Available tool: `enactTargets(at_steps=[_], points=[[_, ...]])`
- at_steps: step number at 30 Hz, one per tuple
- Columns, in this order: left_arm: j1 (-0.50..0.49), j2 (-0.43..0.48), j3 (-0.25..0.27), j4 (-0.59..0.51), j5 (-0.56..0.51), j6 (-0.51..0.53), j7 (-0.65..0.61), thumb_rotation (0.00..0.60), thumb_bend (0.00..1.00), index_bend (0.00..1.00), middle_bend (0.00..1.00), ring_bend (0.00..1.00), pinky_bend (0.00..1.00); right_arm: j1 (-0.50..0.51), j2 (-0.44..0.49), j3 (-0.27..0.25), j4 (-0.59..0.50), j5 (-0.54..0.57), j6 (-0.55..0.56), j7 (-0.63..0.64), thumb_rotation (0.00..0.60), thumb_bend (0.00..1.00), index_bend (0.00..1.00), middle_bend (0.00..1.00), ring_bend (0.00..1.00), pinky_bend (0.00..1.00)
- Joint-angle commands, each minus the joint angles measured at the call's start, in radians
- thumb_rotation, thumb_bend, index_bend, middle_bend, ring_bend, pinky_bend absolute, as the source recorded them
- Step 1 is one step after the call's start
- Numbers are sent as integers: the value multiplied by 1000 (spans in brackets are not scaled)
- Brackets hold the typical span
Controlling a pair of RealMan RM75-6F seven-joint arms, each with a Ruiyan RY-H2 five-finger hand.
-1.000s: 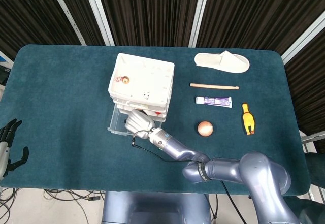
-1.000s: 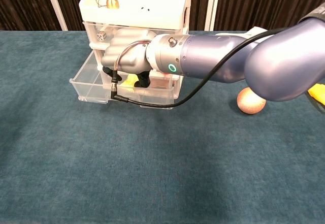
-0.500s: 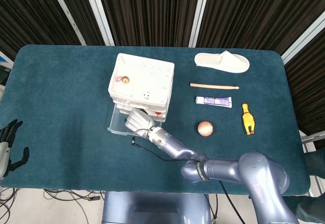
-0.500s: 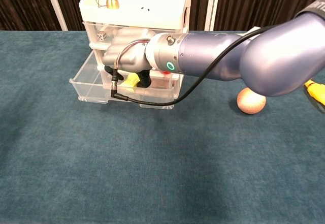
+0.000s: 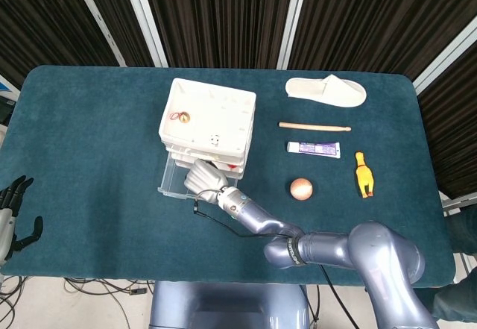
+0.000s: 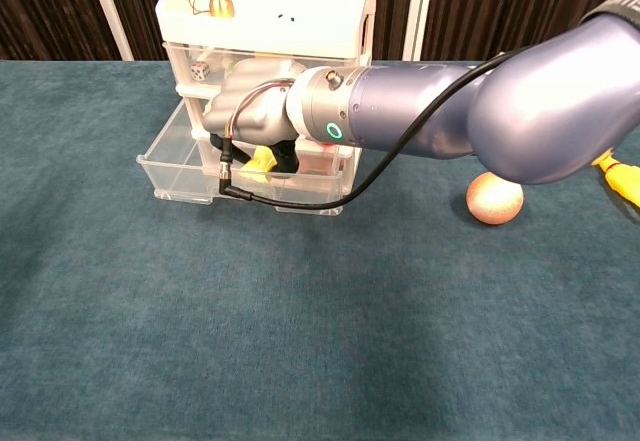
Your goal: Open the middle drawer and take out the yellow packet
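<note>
A white and clear drawer unit (image 5: 209,116) stands at the middle of the table, with one clear drawer (image 6: 175,166) pulled out toward me. My right hand (image 6: 250,111) reaches into that drawer, fingers curled down around the yellow packet (image 6: 262,160), which shows between them just above the drawer floor. In the head view the right hand (image 5: 203,178) covers the packet. My left hand (image 5: 15,213) hangs off the table's left front edge, fingers apart and holding nothing.
Right of the unit lie a white slipper (image 5: 326,90), a wooden stick (image 5: 314,126), a toothpaste tube (image 5: 314,148), a yellow rubber chicken (image 5: 363,174) and a brown ball (image 5: 301,188). A small gold bell (image 5: 179,117) sits on the unit's top.
The right hand's fingers have stayed curled around the yellow packet, which has shifted slightly right and up. The left hand has barely moved.
</note>
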Motion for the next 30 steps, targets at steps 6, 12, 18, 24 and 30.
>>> enactTargets(at_steps=[6, 12, 18, 24, 30], points=[[0, 1, 0, -3, -3, -2, 0, 600, 511, 17, 0, 0, 0, 4, -3, -4, 2, -1, -1, 16, 600, 384, 494, 1000, 1000, 1000], [0, 2, 0, -4, -2, -2, 0, 600, 511, 15, 0, 0, 0, 1, 1, 2, -10, -11, 10, 40, 600, 403, 528, 1000, 1000, 1000], [0, 2, 1, -4, -1, -2, 0, 600, 511, 13, 0, 0, 0, -8, 17, 19, -37, -25, 31, 79, 600, 403, 540, 1000, 1000, 1000], [-2, 4, 2, -6, -5, -8, 1, 600, 511, 11, 0, 0, 0, -28, 75, 46, -117, -43, 74, 118, 600, 402, 549, 1000, 1000, 1000], [-2, 4, 2, -9, -4, -7, 3, 600, 511, 10, 0, 0, 0, -70, 201, 65, -271, -61, 139, 134, 600, 403, 556, 1000, 1000, 1000]])
